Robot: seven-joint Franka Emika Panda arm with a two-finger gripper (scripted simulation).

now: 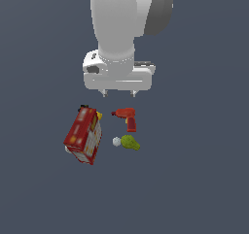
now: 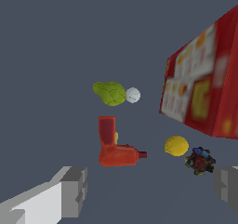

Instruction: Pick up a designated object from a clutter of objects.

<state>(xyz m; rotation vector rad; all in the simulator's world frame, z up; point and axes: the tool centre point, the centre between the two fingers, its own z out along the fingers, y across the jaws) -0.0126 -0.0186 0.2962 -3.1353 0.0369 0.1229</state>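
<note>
The fingers [image 2: 151,190] are spread wide, holding nothing, above the surface [image 2: 69,42]. The small dark lumpy object [image 2: 200,161] lies just beside the yellow piece [image 2: 176,145], near the large red box [image 2: 204,93] and red drill [image 2: 115,146].

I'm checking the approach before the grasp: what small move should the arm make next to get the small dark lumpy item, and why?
Probably shift the open tool sideways toward the small dark lumpy item before descending. In the wrist view it sits close to one finger, not centred in the gap, beside the yellow piece and the red box.
</note>
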